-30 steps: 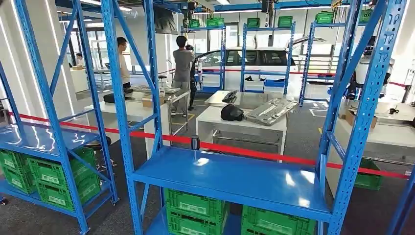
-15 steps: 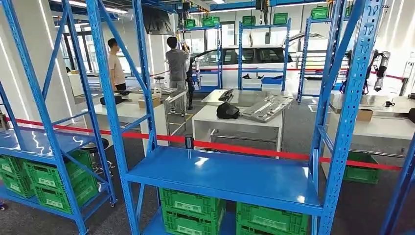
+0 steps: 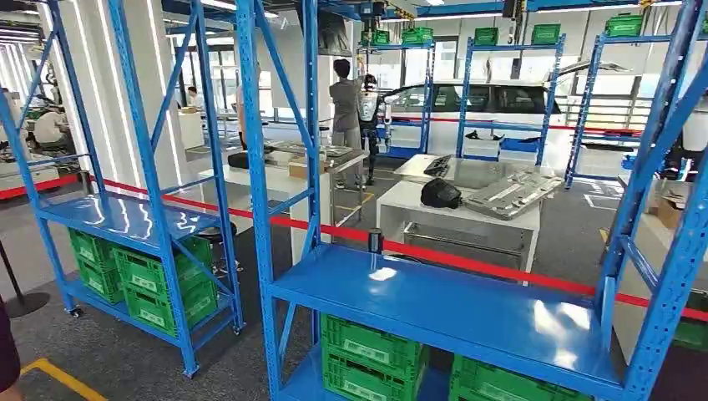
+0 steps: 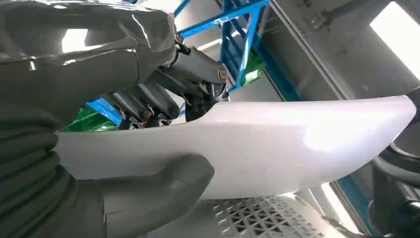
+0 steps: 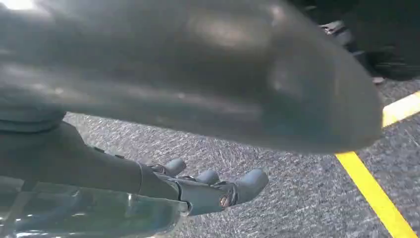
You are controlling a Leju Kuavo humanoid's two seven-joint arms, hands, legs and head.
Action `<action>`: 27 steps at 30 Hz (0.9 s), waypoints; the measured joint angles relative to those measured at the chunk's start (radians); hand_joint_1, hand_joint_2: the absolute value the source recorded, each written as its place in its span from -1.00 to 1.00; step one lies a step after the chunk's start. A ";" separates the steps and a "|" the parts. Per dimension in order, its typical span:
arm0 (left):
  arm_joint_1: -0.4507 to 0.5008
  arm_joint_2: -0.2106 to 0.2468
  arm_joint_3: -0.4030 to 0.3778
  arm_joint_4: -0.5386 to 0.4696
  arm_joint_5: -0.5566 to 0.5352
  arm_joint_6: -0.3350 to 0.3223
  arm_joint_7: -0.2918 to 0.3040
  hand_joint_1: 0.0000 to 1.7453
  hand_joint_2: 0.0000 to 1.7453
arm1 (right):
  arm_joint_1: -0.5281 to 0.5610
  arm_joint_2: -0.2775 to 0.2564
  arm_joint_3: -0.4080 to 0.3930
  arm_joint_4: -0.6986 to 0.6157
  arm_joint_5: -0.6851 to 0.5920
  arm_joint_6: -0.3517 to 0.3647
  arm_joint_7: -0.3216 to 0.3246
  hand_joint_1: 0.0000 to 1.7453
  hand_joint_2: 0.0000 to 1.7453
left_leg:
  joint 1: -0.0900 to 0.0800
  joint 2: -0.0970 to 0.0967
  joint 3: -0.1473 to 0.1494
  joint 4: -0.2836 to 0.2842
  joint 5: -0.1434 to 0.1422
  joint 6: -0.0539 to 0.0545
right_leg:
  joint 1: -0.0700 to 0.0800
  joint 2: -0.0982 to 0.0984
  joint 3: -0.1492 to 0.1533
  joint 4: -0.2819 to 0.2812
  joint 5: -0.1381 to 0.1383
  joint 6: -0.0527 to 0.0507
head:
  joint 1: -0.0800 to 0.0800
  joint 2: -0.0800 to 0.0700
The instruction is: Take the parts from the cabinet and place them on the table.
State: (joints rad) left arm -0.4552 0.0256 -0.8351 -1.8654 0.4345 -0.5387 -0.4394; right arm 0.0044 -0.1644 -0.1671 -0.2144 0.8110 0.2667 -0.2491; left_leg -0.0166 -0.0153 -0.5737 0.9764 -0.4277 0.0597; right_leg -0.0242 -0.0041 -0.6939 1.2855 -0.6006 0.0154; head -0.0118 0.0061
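Observation:
In the left wrist view my left hand (image 4: pixel 89 74) grips a long, smooth white part (image 4: pixel 277 144), with the thumb (image 4: pixel 153 196) on one face and the dark fingers (image 4: pixel 188 87) on the other. My right hand (image 5: pixel 208 191) hangs over the grey carpet with its fingers loosely stretched out and nothing in them. In the head view a blue metal rack (image 3: pixel 451 305) stands right in front, its middle shelf bare. A white table (image 3: pixel 459 219) stands beyond it with a dark part and a grey panel on top.
Green crates (image 3: pixel 367 355) fill the rack's bottom level. A second blue rack (image 3: pixel 125 219) with crates stands to the left. Red barrier tape (image 3: pixel 467 259) runs behind the racks. A person (image 3: pixel 345 100) stands far back near a white car (image 3: pixel 493 104). Yellow floor line (image 5: pixel 376 193).
The whole head picture has shifted: the racks and the table now sit further right and more of the left rack shows, so the camera has turned left.

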 joint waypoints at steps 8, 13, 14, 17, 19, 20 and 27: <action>0.000 0.000 -0.019 -0.008 0.006 0.006 0.006 1.00 1.00 | -0.001 -0.003 0.003 0.003 0.005 -0.010 -0.002 -1.00 -1.00 | -0.006 -0.086 -0.019 0.028 -0.003 -0.020 | -0.004 0.054 0.132 -0.273 0.126 0.011 | 0.002 0.000; -0.010 0.006 -0.026 -0.016 0.043 0.014 0.027 1.00 1.00 | -0.011 0.005 0.006 0.003 0.006 -0.014 -0.002 -1.00 -1.00 | 0.001 -0.011 -0.075 0.135 -0.068 -0.049 | -0.011 0.011 0.135 -0.277 0.128 -0.015 | -0.004 0.000; -0.011 0.006 -0.028 -0.016 0.048 0.016 0.031 1.00 1.00 | -0.013 0.005 0.006 0.003 0.006 -0.013 -0.002 -1.00 -1.00 | 0.006 0.000 -0.110 0.208 -0.102 -0.054 | -0.010 0.000 0.135 -0.277 0.127 -0.016 | -0.005 0.000; -0.010 0.011 -0.034 -0.015 0.069 0.016 0.039 1.00 1.00 | -0.015 0.003 0.006 0.003 0.006 -0.010 0.002 -1.00 -1.00 | 0.021 0.011 -0.190 0.361 -0.141 -0.065 | -0.009 -0.043 0.134 -0.277 0.125 -0.017 | -0.006 0.000; -0.011 0.012 -0.035 -0.014 0.079 0.005 0.042 1.00 1.00 | -0.020 0.002 0.006 0.003 0.009 -0.004 0.010 -1.00 -1.00 | 0.023 0.022 -0.126 0.236 -0.072 -0.062 | -0.009 -0.065 0.137 -0.277 0.124 -0.017 | -0.007 0.000; -0.013 0.011 -0.035 -0.014 0.080 -0.001 0.042 1.00 1.00 | -0.023 0.001 0.007 0.003 0.013 0.003 0.013 -1.00 -1.00 | 0.020 0.045 -0.066 0.128 -0.030 -0.056 | -0.007 -0.075 0.139 -0.277 0.122 -0.014 | -0.008 0.000; -0.015 0.013 -0.024 -0.007 0.090 -0.015 0.042 1.00 1.00 | -0.018 -0.006 0.021 0.003 0.035 0.021 0.013 -1.00 -1.00 | 0.007 0.038 0.000 0.001 -0.002 -0.019 | 0.000 -0.094 0.144 -0.270 0.102 0.014 | -0.002 0.000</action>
State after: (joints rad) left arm -0.4700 0.0389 -0.8595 -1.8727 0.5241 -0.5539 -0.3979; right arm -0.0133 -0.1702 -0.1461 -0.2113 0.8457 0.2880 -0.2357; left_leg -0.0097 0.0231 -0.5735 0.9773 -0.4292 0.0411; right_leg -0.0246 -0.0985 -0.5499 1.0159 -0.4991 0.0298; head -0.0140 0.0061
